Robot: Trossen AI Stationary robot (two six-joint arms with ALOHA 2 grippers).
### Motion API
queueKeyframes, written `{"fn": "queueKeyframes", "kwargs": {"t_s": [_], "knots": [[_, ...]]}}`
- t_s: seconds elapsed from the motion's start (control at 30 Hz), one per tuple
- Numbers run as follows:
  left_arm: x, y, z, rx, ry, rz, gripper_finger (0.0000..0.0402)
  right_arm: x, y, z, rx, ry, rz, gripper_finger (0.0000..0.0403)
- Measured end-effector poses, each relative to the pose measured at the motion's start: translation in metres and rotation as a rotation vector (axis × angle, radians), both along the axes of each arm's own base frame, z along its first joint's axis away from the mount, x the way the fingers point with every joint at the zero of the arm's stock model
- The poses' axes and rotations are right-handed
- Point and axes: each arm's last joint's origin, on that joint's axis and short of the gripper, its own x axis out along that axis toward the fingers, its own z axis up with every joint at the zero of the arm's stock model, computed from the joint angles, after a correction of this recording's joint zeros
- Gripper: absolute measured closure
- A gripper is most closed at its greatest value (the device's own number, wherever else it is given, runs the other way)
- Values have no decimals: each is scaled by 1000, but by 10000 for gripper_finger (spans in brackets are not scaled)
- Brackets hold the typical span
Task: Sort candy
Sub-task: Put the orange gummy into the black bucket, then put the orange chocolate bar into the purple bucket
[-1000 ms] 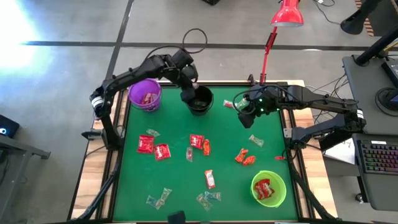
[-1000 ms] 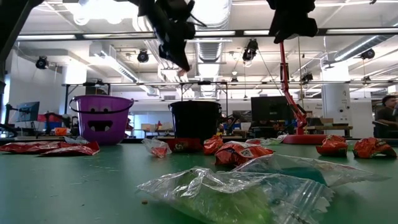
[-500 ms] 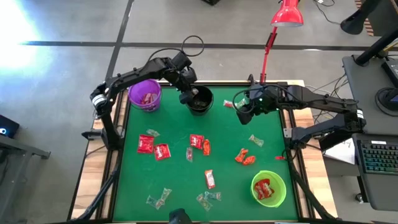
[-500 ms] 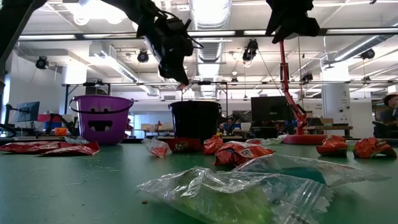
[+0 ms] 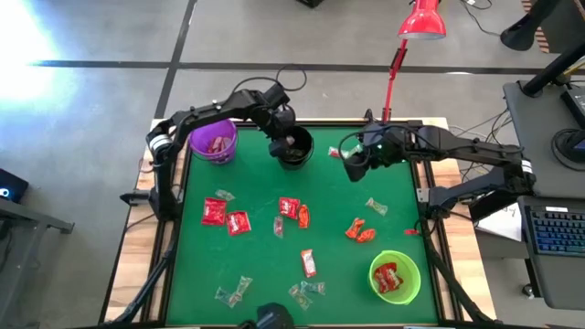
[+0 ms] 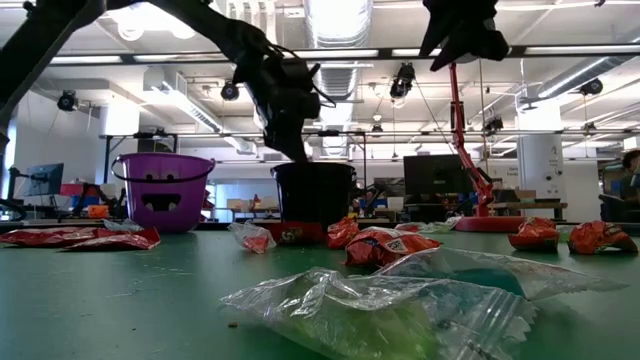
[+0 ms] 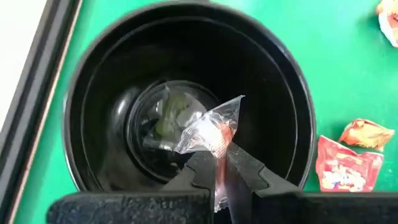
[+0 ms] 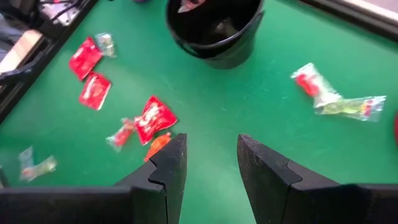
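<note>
Lots of little candy pieces are lying on the green desk. 1 clear candy with a bit of red inside is hanging over the black bowl, pinched by the left tool. More clear candy is sitting at the bottom of that bowl. 2 red packets are lying side by side near the left edge. 2 orange ones are touching each other toward the right. 1 red packet is lying alone lower down. Clear, greenish twisted ones are resting near the front edge. Red candy is sitting in the green bowl, and some is in the purple bowl.
</note>
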Motion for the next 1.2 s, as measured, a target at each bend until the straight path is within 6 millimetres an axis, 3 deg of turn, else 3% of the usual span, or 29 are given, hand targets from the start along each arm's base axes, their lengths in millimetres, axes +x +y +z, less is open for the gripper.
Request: {"fn": "queueKeyframes", "kwargs": {"t_s": [0.3, 0.5, 0.73, 0.97, 1.2], "knots": [[4, 3, 20, 33, -31, -22, 320, 8, -2, -7, -17, 36, -9, 271], [-6, -4, 35, -2, 61, -88, 287, 9, -2, -8, -21, 42, -3, 271], [-19, -16, 55, -104, 134, -150, 284, 9, -2, -8, -23, 43, 1, 271], [-31, -33, 63, -305, 144, -250, 289, 9, -2, -8, -73, 64, 67, 271], [-39, -57, 72, -330, 149, -291, 307, 9, -2, -8, -82, 71, 81, 271]]}}
